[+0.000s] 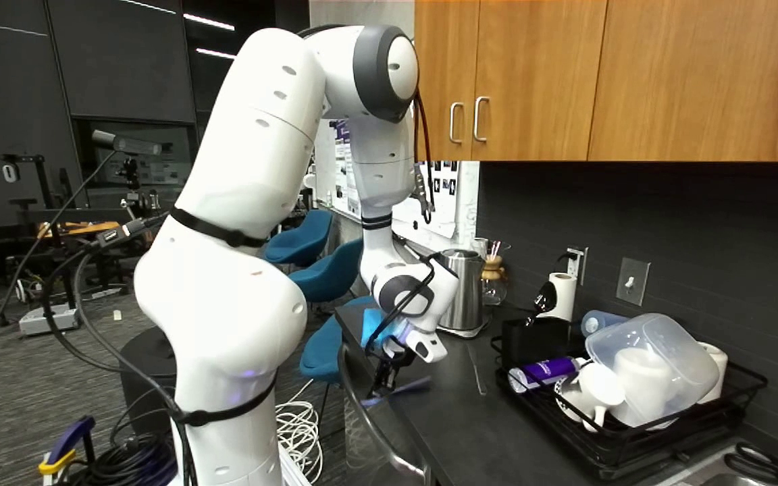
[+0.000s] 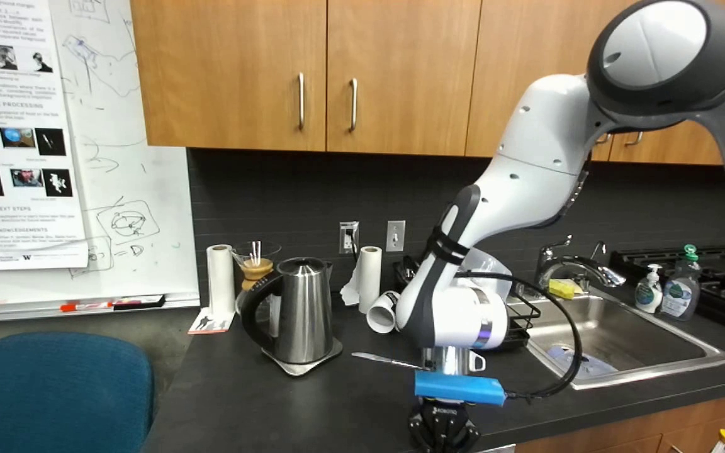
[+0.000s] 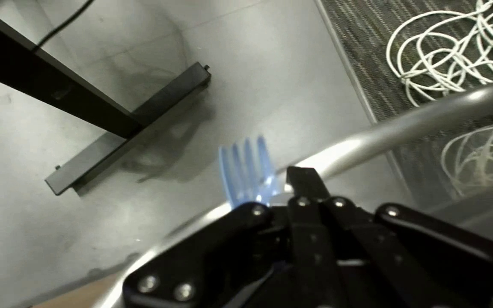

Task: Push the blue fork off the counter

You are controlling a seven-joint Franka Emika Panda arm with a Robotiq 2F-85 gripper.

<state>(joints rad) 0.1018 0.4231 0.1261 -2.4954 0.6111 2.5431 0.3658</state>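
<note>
The blue fork [image 1: 415,385] lies at the edge of the dark counter [image 1: 470,432]. Its handle is over the counter and its tines stick out past the edge. In the wrist view the fork's tines [image 3: 248,175] show over the floor, left of the fingertips, and most of the handle is hidden behind the fingers. My gripper [image 1: 381,391] is low at the counter edge, beside the fork; whether it touches the fork is unclear. In the wrist view the gripper [image 3: 308,184] has its fingers together, with nothing seen between them. In an exterior view the gripper [image 2: 444,434] is cut off by the frame's bottom.
A curved metal bar [image 3: 349,149] runs along the counter's front. A knife [image 2: 387,360] lies on the counter near a steel kettle [image 2: 304,314]. A black dish rack [image 1: 605,445] with dishes stands against the wall side. White cable [image 1: 298,432] lies on the floor.
</note>
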